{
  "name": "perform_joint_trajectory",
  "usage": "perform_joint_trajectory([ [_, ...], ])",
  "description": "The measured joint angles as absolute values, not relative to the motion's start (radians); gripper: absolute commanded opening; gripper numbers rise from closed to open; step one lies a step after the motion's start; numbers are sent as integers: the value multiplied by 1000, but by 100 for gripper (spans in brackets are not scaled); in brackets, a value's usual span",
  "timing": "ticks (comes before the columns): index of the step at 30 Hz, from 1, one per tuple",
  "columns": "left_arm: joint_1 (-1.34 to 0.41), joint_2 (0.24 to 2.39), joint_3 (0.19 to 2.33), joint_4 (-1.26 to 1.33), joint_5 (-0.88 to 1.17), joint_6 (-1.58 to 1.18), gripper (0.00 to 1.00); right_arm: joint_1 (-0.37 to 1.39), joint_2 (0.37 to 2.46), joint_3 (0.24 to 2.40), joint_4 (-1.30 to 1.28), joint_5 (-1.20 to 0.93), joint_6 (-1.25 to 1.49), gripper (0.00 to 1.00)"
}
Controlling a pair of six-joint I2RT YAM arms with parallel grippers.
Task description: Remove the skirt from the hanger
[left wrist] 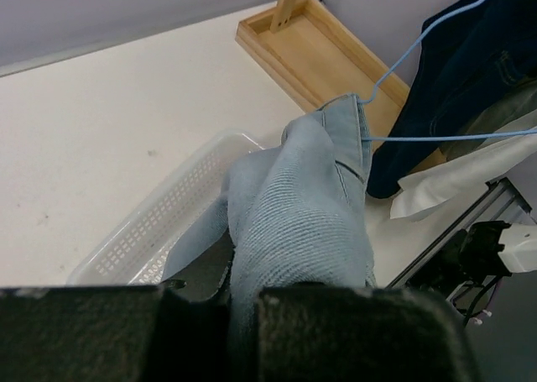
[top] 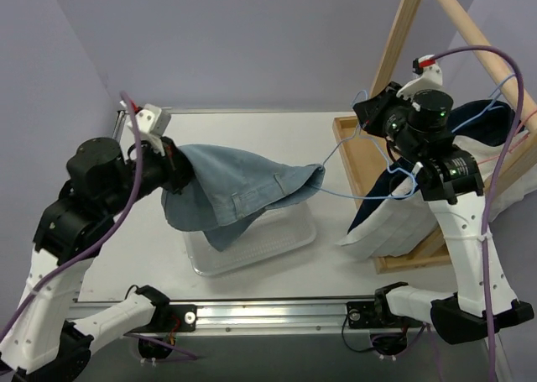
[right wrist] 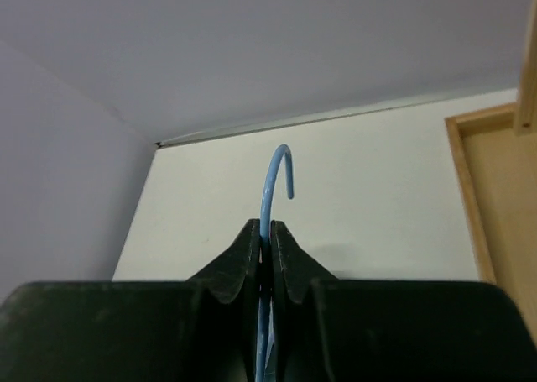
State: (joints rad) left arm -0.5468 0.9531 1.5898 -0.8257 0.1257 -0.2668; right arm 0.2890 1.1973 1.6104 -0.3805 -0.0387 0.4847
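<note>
Currently left claw (top: 174, 170) clenched on skirt (top: 243, 193), which is stretched above the basket (top: 294, 235). Its far end is caught on hanger (top: 340, 147). Right claw (right wrist: 265, 227) pinches the hanger neck. Risk: denim snags on the wire and yanks the hanger free.

Stood with the left arm (top: 59, 231) bent, elbow high, forearm pointing toward the centre, left gripper (top: 174, 168) clamped tight. Stood with the right arm (top: 466, 231) nearly upright, wrist turned leftward, right gripper (right wrist: 267, 241) pinched closed, fingers (right wrist: 239, 264) almost touching.
</note>
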Motion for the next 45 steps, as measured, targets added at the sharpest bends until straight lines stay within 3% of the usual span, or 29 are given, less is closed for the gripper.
perform_joint_trajectory([
  [7, -542, 1032, 1497, -801, 164, -261, 2, 289, 1223, 1879, -412, -297, 491, 0],
  [12, -540, 1039, 1391, -772, 181, -259, 2, 289, 1244, 1922, -405, -418, 508, 0],
  [16, -539, 1043, 1293, -742, 225, -270, 3, 289, 1283, 1922, -416, -440, 511, 0],
  [25, -556, 1184, 1216, -683, 351, -273, 20, 332, 1339, 1921, -457, -351, 488, 0],
  [27, -570, 1245, 1216, -665, 371, -271, 28, 359, 1348, 1921, -474, -310, 474, 0],
  [28, -578, 1275, 1216, -656, 377, -267, 46, 369, 1355, 1921, -484, -290, 468, 0],
  [29, -588, 1306, 1216, -647, 376, -262, 92, 379, 1364, 1921, -491, -270, 461, 0],
  [34, -603, 1320, 1218, -645, 352, -258, 94, 415, 1434, 1921, -523, -168, 426, 0],
  [45, -604, 1109, 1391, -621, 351, -288, 94, 441, 1490, 1856, -527, 10, 417, 0],
])
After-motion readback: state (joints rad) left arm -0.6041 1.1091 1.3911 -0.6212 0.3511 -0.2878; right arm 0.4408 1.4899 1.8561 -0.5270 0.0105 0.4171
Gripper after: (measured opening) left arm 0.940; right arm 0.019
